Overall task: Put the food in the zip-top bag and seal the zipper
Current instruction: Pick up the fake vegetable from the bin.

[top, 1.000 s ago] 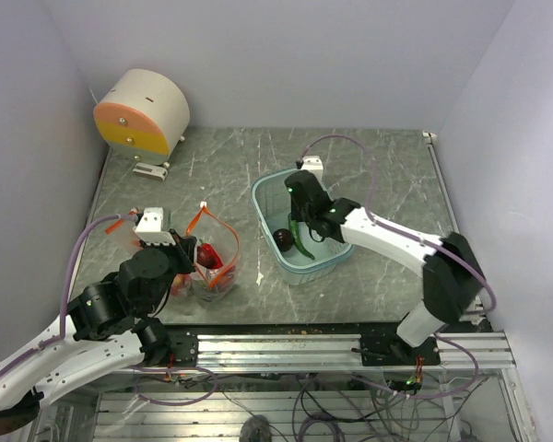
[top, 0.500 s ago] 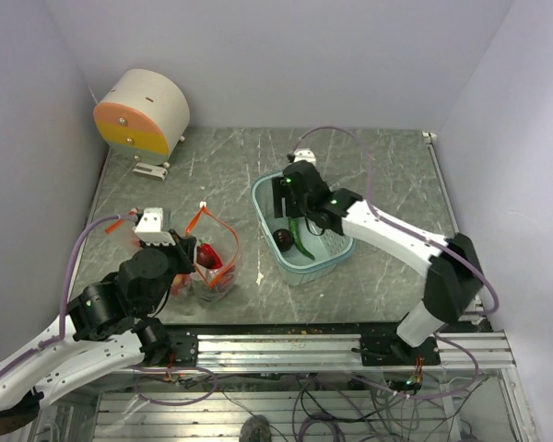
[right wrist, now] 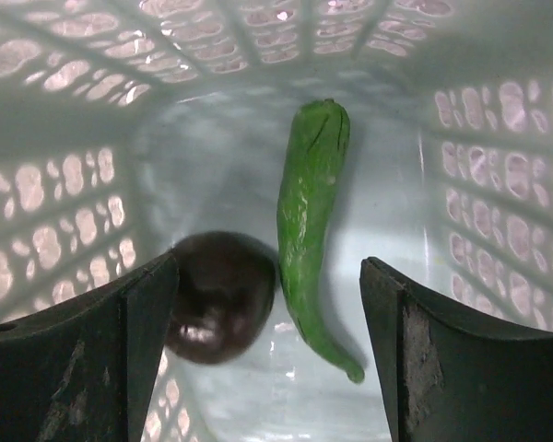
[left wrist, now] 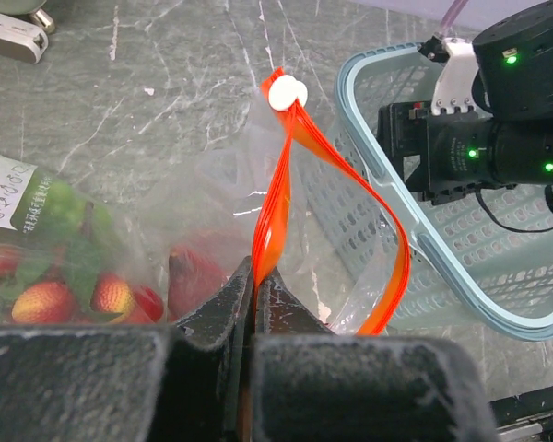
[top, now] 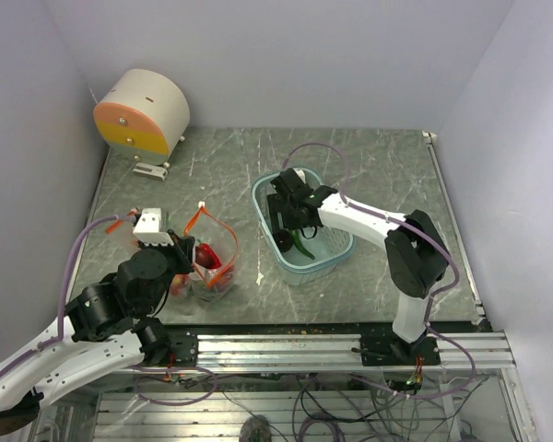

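Note:
The clear zip-top bag (top: 214, 267) (left wrist: 217, 184) stands left of the light-blue basket (top: 337, 257), its mouth open. My left gripper (left wrist: 255, 276) (top: 188, 261) is shut on the near side of the orange-red zipper (left wrist: 278, 193). Its far side (left wrist: 392, 267) bows away. Red food (left wrist: 192, 276) lies inside the bag. My right gripper (right wrist: 272, 354) (top: 289, 226) hangs open inside the basket (right wrist: 55, 239). Below it lie a long green pepper (right wrist: 309, 212) (top: 303, 245) and a dark round fruit (right wrist: 217, 295) (top: 283, 240), the pepper between the fingers and the fruit against the left finger (right wrist: 120, 331).
A white slider (left wrist: 283, 92) sits at the zipper's far end. A labelled clear packet of small fruits (left wrist: 46, 276) lies inside the bag. A round white and orange device (top: 140, 112) stands at the back left corner. The basket's rim (left wrist: 392, 189) runs close to the bag.
My right gripper has opened and swung left inside the basket, now over the dark fruit and the pepper. The left gripper has kept its hold on the zipper and has not moved.

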`<state>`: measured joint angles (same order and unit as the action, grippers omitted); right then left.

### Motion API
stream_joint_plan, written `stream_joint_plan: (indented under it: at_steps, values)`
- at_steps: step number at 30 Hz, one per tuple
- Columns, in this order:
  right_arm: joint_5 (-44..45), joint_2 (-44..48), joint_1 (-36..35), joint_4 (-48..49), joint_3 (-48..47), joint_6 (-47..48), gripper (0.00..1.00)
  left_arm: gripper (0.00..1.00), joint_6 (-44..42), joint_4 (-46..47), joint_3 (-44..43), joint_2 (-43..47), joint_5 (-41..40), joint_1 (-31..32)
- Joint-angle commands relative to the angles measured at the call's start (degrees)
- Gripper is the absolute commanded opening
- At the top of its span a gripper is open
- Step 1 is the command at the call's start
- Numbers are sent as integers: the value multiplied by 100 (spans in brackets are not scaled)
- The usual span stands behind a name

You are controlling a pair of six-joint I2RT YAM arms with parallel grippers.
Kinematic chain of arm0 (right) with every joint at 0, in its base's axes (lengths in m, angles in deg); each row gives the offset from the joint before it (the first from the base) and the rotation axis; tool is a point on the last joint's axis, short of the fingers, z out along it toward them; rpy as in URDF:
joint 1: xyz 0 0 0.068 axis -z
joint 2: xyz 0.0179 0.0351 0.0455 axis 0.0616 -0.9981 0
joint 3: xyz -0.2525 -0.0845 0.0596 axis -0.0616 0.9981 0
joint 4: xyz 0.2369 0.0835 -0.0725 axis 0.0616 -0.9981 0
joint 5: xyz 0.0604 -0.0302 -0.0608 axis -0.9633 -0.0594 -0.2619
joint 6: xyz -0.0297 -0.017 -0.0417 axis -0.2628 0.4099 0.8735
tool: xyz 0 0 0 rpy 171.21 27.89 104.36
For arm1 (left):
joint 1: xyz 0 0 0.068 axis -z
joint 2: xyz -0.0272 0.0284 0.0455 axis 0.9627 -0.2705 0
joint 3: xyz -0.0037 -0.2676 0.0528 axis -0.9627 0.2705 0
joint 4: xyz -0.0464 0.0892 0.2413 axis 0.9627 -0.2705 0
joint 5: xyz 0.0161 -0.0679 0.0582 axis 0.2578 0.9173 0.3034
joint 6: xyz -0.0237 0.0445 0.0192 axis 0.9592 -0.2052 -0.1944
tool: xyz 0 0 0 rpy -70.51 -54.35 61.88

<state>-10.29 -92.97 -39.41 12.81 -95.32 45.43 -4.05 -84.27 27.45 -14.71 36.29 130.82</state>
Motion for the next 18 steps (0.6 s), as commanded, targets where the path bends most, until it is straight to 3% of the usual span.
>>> stream_joint_plan:
  at_steps: [1, 7, 10, 18]
  values:
    - [-411, -492, 105, -123, 184, 26, 79, 7, -32, -20, -119, -19, -150, 5]
    - [-314, -677, 136, 14, 385, -108, 79, 7, -21, -53, -131, 5, -181, 0]
    - [-187, -595, 142, 143, 478, -151, 71, 7, -28, -28, -113, -1, -179, 5]
    - [-124, -35, 144, 285, 659, -234, 6, 7, -21, -71, -147, -98, -186, 3]
